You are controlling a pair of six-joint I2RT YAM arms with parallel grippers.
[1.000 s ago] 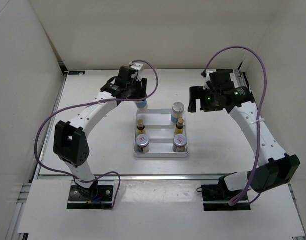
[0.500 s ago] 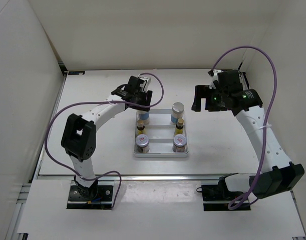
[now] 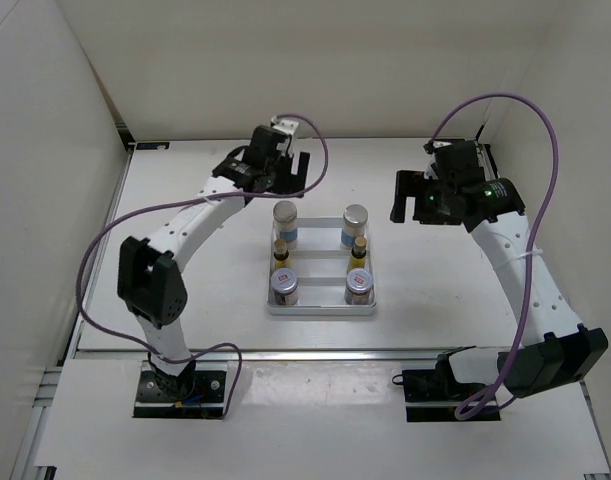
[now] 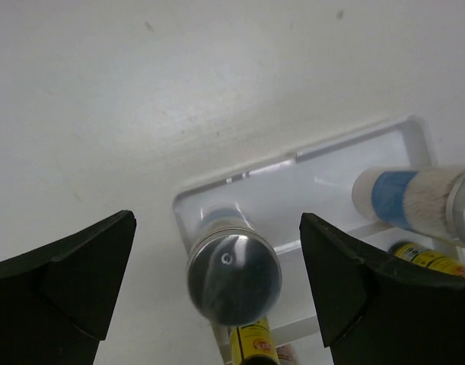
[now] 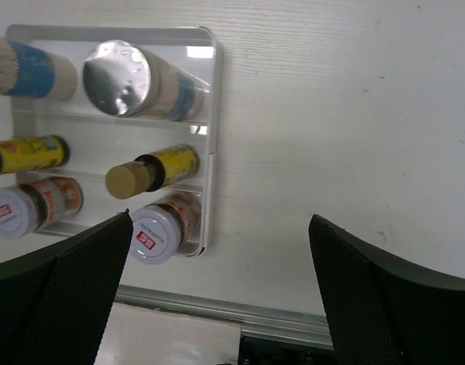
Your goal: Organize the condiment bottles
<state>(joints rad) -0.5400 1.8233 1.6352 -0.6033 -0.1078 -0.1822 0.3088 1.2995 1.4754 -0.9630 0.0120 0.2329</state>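
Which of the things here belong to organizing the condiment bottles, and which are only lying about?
Job: left white bottle, right white bottle, left yellow bottle, right yellow bottle, left jar, right jar, tray (holds them).
Lying about: purple cables.

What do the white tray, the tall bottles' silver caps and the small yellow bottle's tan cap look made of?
Flat white rectangular tray: likely moulded plastic, glossy; rounded corners, glints on the rim.
Silver cap of the blue-labelled white bottle: metal or metallised plastic; mirror-like reflections.
Tan cap of the small yellow bottle: probably plastic, matte; no glare.
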